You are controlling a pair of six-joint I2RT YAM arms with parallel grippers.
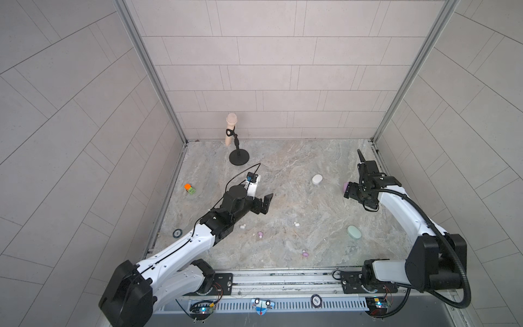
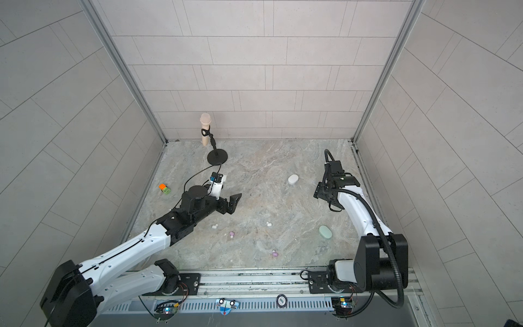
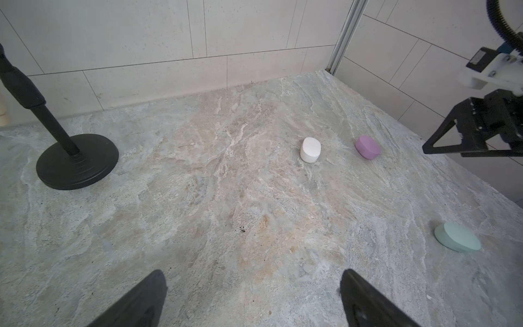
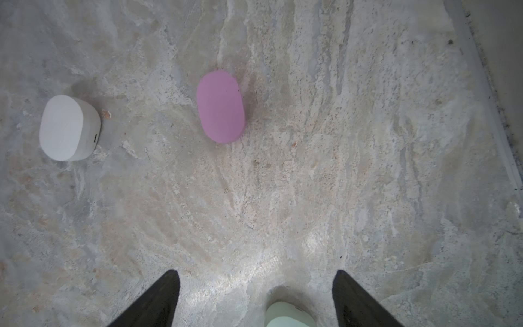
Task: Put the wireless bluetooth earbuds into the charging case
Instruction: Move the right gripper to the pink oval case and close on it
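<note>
nearest is the mounting rail that carries both arms. just past it on the marbled bench, nearer than the mint-green case and to its left, lies one lilac earbud. further left, about level with that case, sit another lilac earbud, a white earbud beside the left arm, and a second white earbud. all four lie loose, none in a case, and i can make out no mint buds.

the left pincer hangs released and empty, well left of the mint-green case and a little beyond it. farther than that case, the right pincer is also spread and holds nothing, close to the lilac case without touching it. the white case stands beyond the mint-green case too, off to its left. farthest back is the microphone stand.

the trouble i expect is this: all three cases look shut, so a bud carried over would find no open well. a smooth little case may skid or tip instead of opening. the buds are tiny and round against broad fingers, so a closing pinch could squirt one across the bench.
</note>
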